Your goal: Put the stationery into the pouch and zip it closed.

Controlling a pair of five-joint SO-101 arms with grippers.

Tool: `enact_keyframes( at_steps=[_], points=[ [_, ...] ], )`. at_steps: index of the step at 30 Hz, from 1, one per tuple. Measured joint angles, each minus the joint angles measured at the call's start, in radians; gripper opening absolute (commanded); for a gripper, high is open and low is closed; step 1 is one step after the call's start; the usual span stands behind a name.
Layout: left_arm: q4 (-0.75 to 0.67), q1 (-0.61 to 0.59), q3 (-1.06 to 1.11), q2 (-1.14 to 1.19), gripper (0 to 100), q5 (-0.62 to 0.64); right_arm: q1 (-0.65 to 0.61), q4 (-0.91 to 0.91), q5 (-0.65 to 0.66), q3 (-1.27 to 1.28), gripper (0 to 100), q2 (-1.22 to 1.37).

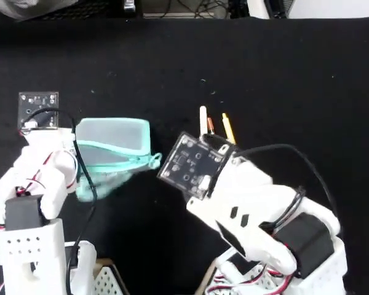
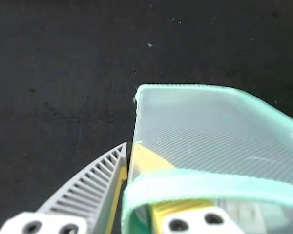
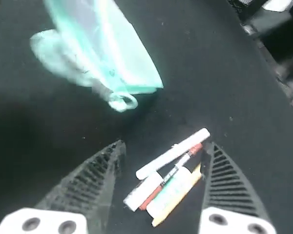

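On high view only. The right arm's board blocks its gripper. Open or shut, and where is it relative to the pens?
Observer: Open. The right gripper straddles the pens, one finger on each side.
Operator: How many pens?
Observer: At least three, lying side by side and touching on the black cloth.
Operator: And the left gripper?
Observer: The left gripper is shut on the pouch, pinching its side wall near the open mouth.

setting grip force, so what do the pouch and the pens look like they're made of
The pouch looks like soft translucent plastic with a fine mesh pattern and mint fabric-like trim; it sags and crumples. The pens are probably hard, smooth plastic, going by their straight, rigid barrels.
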Motion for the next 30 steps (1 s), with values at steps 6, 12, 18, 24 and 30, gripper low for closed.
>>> enact_keyframes(
  at_steps=[6, 12, 18, 24, 30],
  points=[
    [-0.078, -0.002, 0.103, -0.003, 3, 0.000, 0.278, -0.273, -0.058, 0.282, 23.6, 0.074],
    [-0.087, -0.002, 0.129, -0.005, 3, 0.000, 0.339, -0.704, -0.141, 0.629, 20.2, 0.272],
    [-0.087, -0.002, 0.144, -0.005, 3, 0.000, 0.345, -0.847, -0.175, 0.637, 20.5, 0.582],
    [-0.087, 0.000, 0.144, -0.005, 3, 0.000, 0.379, -0.690, -0.176, 0.502, 20.5, 0.793],
    [-0.087, 0.000, 0.147, -0.005, 3, 0.000, 0.377, -0.644, -0.176, 0.483, 20.4, 0.807]
  ],
)
